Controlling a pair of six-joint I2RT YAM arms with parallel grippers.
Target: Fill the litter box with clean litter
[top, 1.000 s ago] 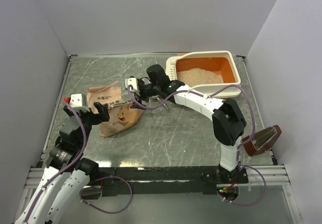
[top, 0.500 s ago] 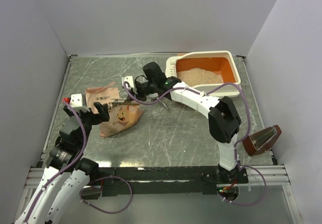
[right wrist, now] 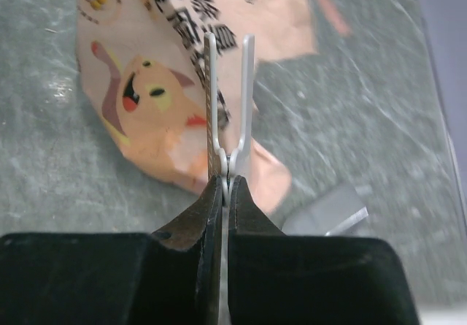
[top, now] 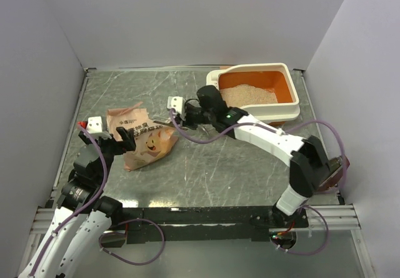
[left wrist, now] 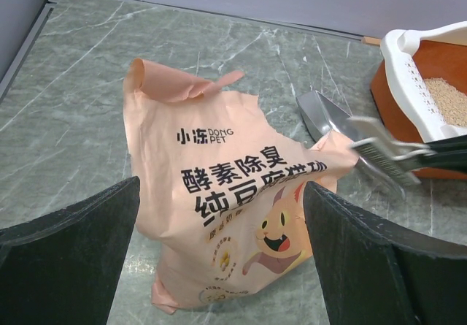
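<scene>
The litter box, cream rim and orange basin, stands at the back right with pale clean litter heaped inside; its perforated end and the litter show in the left wrist view. A tan-orange printed bag lies flat at centre left. My right gripper hovers between bag and box. Its jaws are shut on a thin two-pronged metal tool, one prong toothed, pointing over the bag. My left gripper is open, its fingers on either side of the bag's near end.
A grey scoop lies on the table just right of the bag, also seen low right in the right wrist view. A brown-handled thing at the right edge is mostly hidden by my right arm. Walls enclose the table.
The right gripper shut and drew back rightwards from the bag towards the litter box. Its elbow swung right over the brown-handled thing. The left arm and bag stayed put.
</scene>
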